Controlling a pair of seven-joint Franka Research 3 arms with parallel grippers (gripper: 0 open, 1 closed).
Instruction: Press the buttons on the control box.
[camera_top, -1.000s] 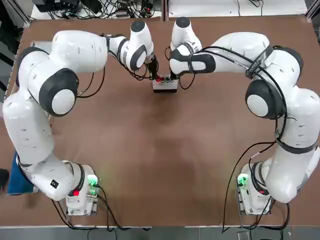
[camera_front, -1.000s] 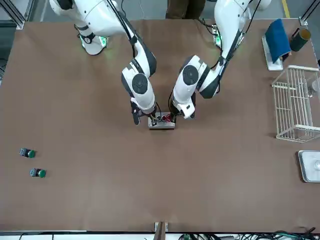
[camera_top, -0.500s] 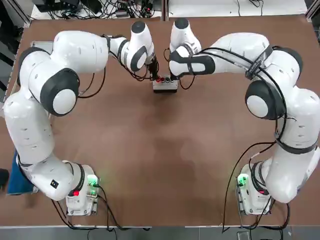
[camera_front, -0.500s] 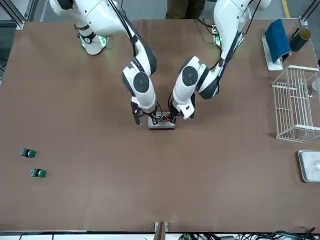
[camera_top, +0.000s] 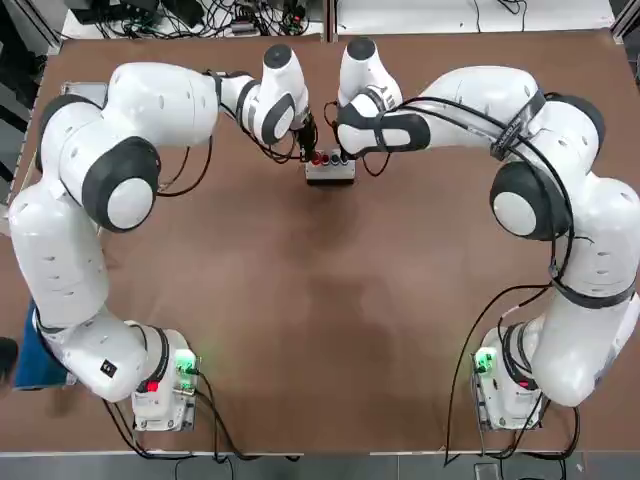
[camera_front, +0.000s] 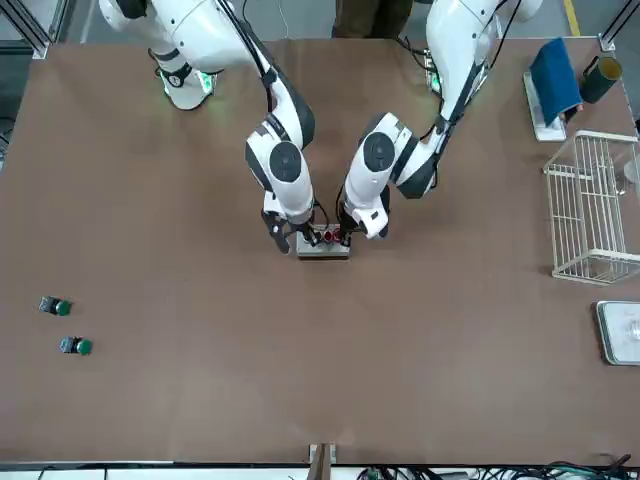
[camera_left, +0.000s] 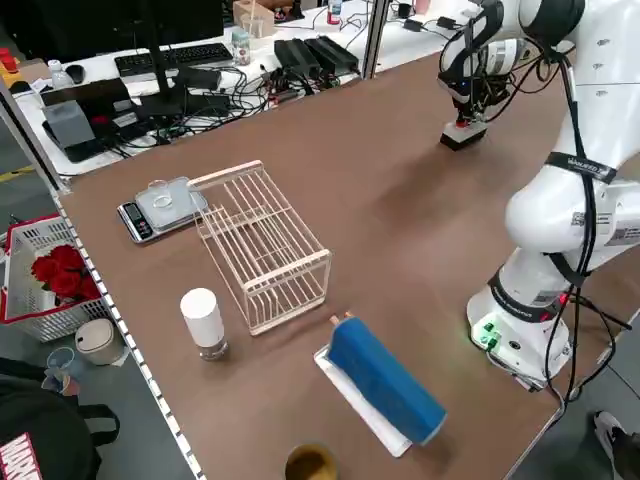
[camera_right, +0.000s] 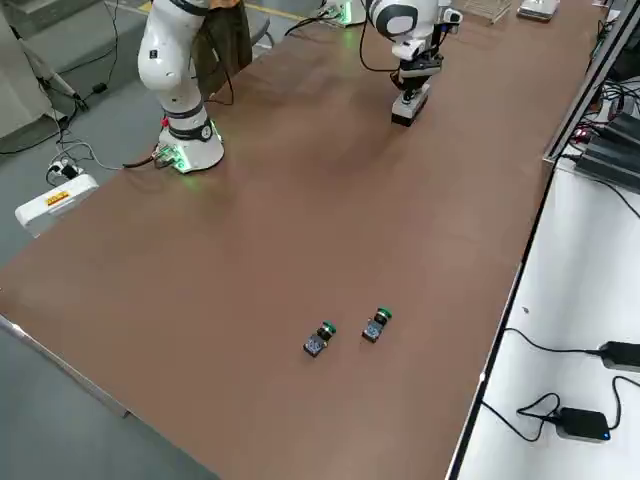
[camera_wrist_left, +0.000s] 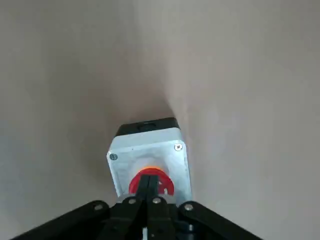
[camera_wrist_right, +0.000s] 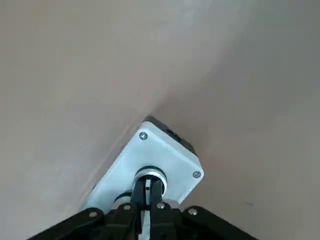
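Both arms have crept slightly inward over the last second, the right one more visibly in the front view, so each claw now sits lower and tighter over the control box (camera_top: 330, 170) at the far middle of the surface (camera_top: 330, 300). That suggests pressing is under way, not just an approach.

The left claw (camera_wrist_left: 149, 186) has its fingers pinched together with no gap, and their joined tip rests on the large red button (camera_wrist_left: 151, 181) at one end of the box; it holds nothing and works as a poker. The right claw (camera_wrist_right: 144, 186) is likewise closed, fingers side by side, their tip on the dark button with a silver ring (camera_wrist_right: 148, 176) at the other end. Whether either button is fully depressed I cannot tell.

The buttons (camera_top: 330, 158) between them, small and red, are uncovered in the top view and probably remain to be pressed.

Two loose green-capped buttons (camera_front: 66, 326) lie well apart from the box
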